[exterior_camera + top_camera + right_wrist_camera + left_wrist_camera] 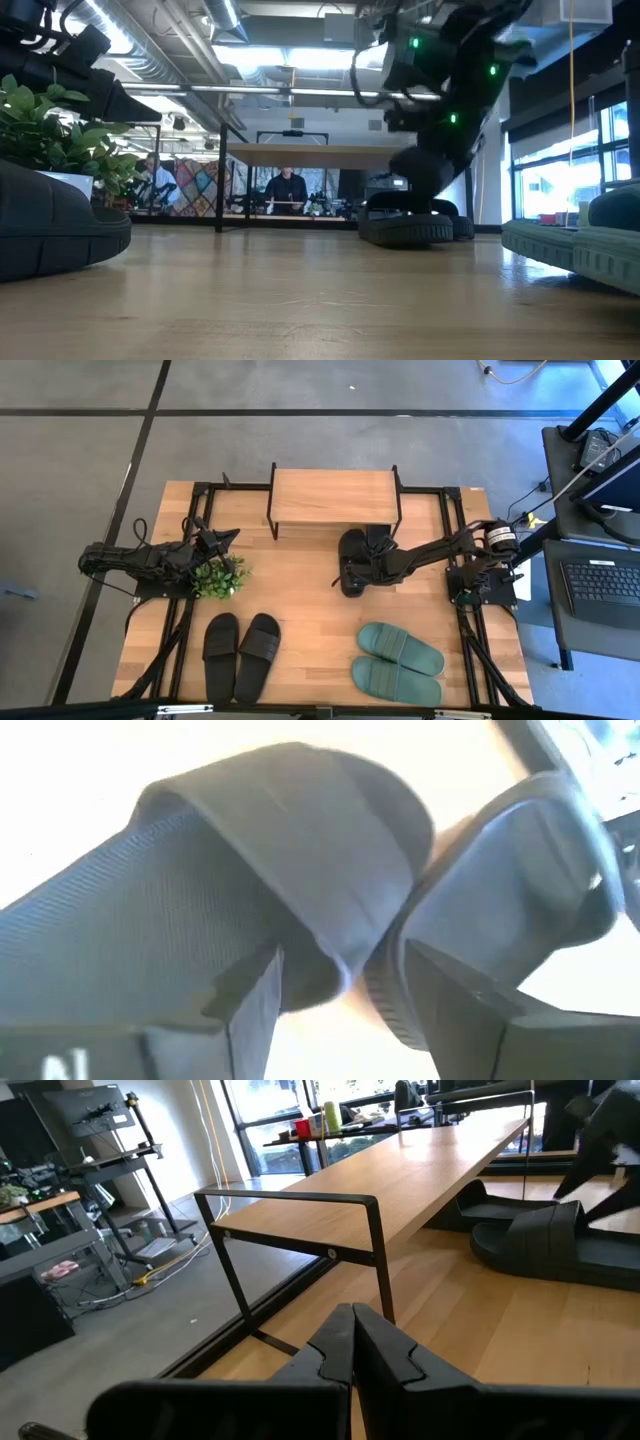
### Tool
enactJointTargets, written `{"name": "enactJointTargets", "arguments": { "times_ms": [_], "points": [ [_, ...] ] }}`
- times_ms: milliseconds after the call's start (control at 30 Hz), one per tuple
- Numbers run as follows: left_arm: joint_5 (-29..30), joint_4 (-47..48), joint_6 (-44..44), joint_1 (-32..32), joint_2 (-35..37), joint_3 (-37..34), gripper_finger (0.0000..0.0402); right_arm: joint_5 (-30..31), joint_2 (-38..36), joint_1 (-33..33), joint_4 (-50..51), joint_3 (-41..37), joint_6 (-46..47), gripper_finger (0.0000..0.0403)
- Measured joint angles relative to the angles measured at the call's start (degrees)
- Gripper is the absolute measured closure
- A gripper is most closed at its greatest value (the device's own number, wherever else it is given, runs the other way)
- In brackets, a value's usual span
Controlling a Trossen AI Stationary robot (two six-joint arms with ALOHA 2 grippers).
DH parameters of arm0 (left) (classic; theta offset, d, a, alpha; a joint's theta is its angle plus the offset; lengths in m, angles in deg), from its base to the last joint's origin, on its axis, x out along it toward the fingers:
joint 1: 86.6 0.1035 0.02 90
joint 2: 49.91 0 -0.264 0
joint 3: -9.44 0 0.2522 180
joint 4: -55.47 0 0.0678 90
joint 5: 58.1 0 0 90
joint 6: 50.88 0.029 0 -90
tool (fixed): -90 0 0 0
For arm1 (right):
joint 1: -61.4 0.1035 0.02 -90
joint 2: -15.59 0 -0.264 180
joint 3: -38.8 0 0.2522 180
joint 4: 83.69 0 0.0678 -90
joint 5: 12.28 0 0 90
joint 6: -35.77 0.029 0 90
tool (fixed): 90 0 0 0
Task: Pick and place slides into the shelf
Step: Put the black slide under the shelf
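Reaching beside the shelf (335, 496), the right claw (366, 565) straddles a black slide's (351, 563) strap, fingers apart; left claw (352, 1342) closed, empty.

bright window glare (right wrist view washed out, blurred).

We see two dark, near-black arms built of slim jointed segments, with black cables looped along the left arm (135, 557). The right arm (440, 550) carries a pale ringed band near its base and green indicator lights.
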Motion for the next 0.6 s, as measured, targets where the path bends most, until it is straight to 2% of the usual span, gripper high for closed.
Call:
{"name": "enactJointTargets", "arguments": {
  "times_ms": [200,300,367,467,533,600],
  "points": [
    [0.0,0.0,0.0,0.0,0.0,0.0,0.0401,-0.4,-1.7,2.1,12.0,6.8,-1.6,0.0192],
    [0.0,0.0,0.0,0.0,0.0,0.0,0.0401,-5.8,-1.9,3.7,14.7,10.3,-8.5,0.0192],
    [0.0,0.0,0.0,0.0,0.0,0.0,0.0401,-12.3,-2.0,4.7,13.8,11.7,-15.4,0.0192],
    [-0.1,0.0,0.0,0.0,0.0,0.0,0.0401,-25.9,-2.0,5.7,8.6,12.1,-24.2,0.0192],
    [-0.2,0.0,0.0,0.0,0.0,0.0,0.0401,-35.4,-2.0,6.1,5.1,11.4,-28.6,0.0192],
    [-0.2,0.0,0.0,0.0,0.0,0.0,0.0401,-42.0,-2.0,6.2,1.3,10.2,-30.9,0.0192]
  ]
}}
